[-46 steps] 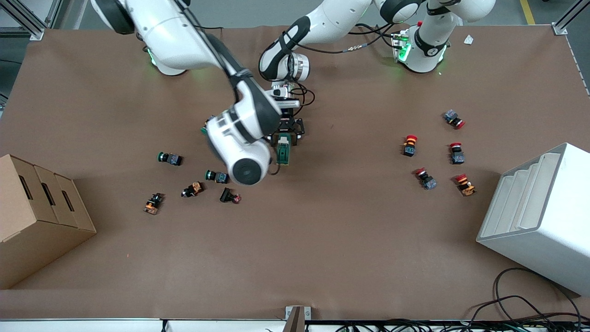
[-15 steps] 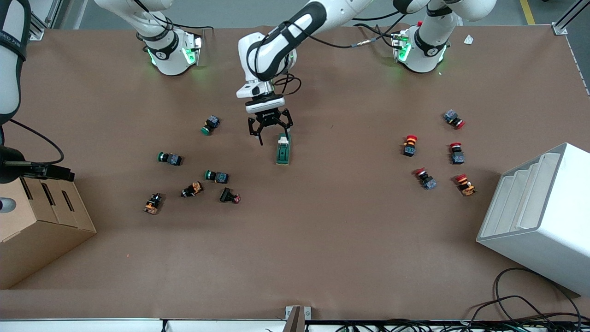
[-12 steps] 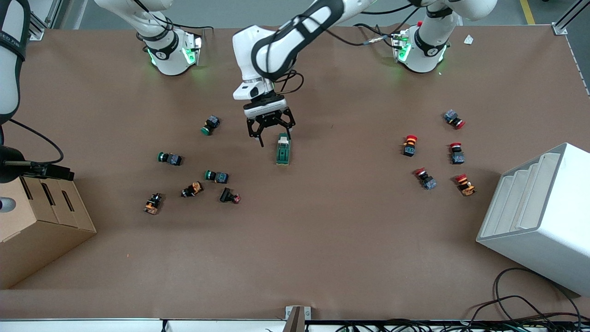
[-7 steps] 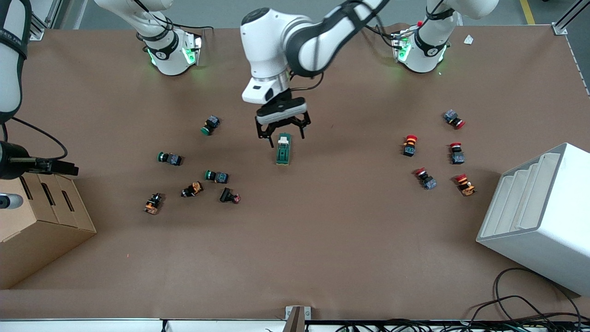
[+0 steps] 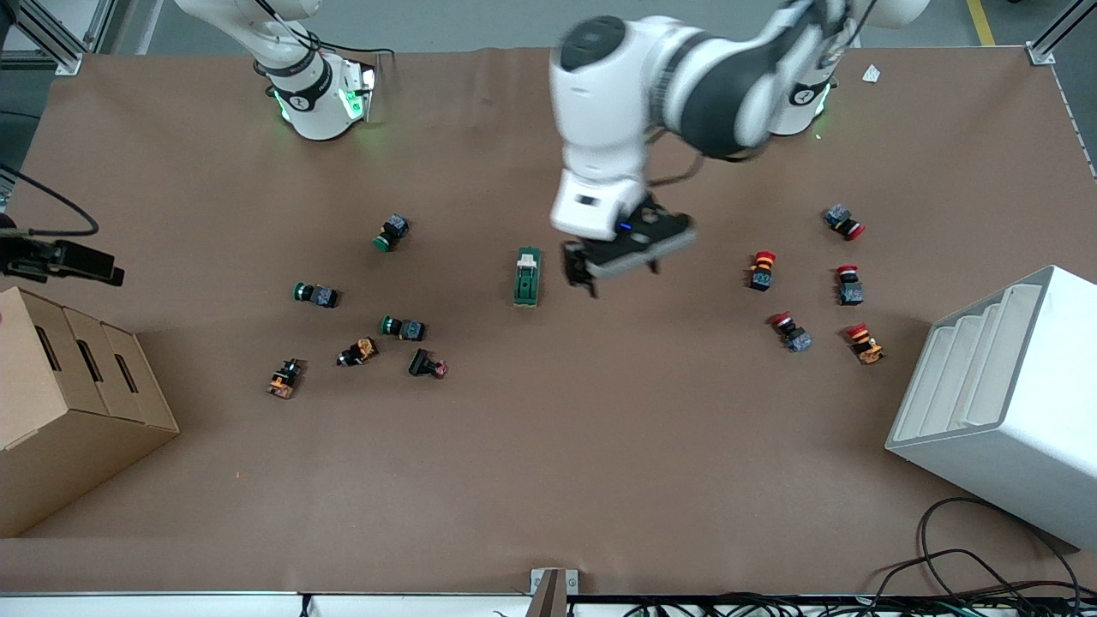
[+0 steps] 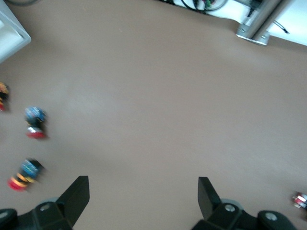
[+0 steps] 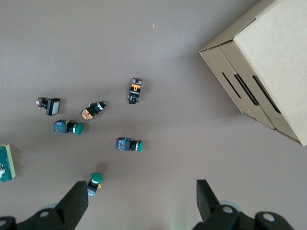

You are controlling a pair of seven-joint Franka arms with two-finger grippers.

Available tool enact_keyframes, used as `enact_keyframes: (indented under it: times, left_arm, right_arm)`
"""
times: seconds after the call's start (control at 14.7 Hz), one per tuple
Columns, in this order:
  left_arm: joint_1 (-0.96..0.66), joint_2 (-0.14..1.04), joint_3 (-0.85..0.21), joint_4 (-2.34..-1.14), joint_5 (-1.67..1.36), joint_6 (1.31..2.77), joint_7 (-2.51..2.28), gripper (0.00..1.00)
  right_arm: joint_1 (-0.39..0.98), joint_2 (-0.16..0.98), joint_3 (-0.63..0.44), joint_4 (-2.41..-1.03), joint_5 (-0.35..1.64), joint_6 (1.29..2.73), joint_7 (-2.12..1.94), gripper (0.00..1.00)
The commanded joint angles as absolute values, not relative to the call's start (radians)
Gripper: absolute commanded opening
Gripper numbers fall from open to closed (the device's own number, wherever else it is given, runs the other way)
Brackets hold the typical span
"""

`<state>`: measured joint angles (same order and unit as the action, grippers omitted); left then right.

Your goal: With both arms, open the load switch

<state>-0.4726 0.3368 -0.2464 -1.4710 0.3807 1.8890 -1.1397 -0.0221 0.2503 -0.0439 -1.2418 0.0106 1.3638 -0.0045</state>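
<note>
The load switch (image 5: pixel 527 277), a dark green block with a white toggle at its end farther from the front camera, lies alone on the brown table; no gripper touches it. My left gripper (image 5: pixel 614 270) hangs open over bare table beside it, toward the left arm's end; in the left wrist view the left gripper (image 6: pixel 143 184) has nothing between its fingers. My right gripper (image 7: pixel 142 189) is open, high over the table at the right arm's end. The load switch (image 7: pixel 6 163) shows at the edge of that view.
Green push buttons (image 5: pixel 392 233) and orange ones (image 5: pixel 285 378) lie toward the right arm's end. Red push buttons (image 5: pixel 761 268) lie toward the left arm's end. A cardboard box (image 5: pixel 68 403) and a white bin (image 5: pixel 1003 403) stand at the table's ends.
The right arm has swung away from the switch to the table's end. The left gripper has left the switch, risen and moved toward the left arm's end. The switch stays put.
</note>
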Motion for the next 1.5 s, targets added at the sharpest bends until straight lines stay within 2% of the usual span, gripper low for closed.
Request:
enact_keyframes:
  times: [0.0, 0.2, 0.48, 0.68, 0.89, 1.16, 1.43]
  left_arm:
    - [-0.338, 0.263, -0.259, -1.489, 0.289, 1.842, -0.898, 1.0]
    - [-0.175, 0.178, -0.255, -1.512, 0.168, 1.801, -0.561, 1.0]
    - [-0.095, 0.063, -0.166, -1.566, 0.071, 1.715, -0.224, 1.0]
    - [-0.028, 0.011, -0.156, -1.569, -0.008, 1.616, -0.155, 1.0]
    - [-0.023, -0.024, -0.137, -1.566, -0.017, 1.539, -0.143, 1.0]
    - [-0.021, -0.054, -0.127, -1.572, -0.031, 1.506, -0.129, 1.0]
    - [-0.006, -0.12, -0.133, -1.638, -0.031, 1.488, -0.129, 1.0]
  right_arm:
    - [-0.021, 0.122, -0.041, -1.409, -0.003, 1.405, -0.011, 1.0]
    - [-0.018, 0.026, -0.041, -1.528, -0.003, 1.44, -0.012, 1.0]
    - [-0.017, -0.026, -0.043, -1.539, -0.005, 1.43, -0.014, 1.0]
    - [-0.018, -0.047, -0.043, -1.54, -0.003, 1.405, -0.011, 1.0]
    - [-0.014, -0.061, -0.043, -1.549, 0.002, 1.404, -0.011, 1.0]
    - [-0.002, -0.071, -0.046, -1.559, 0.005, 1.402, -0.011, 1.0]
    - [0.017, -0.087, -0.048, -1.577, 0.005, 1.407, -0.011, 1.0]
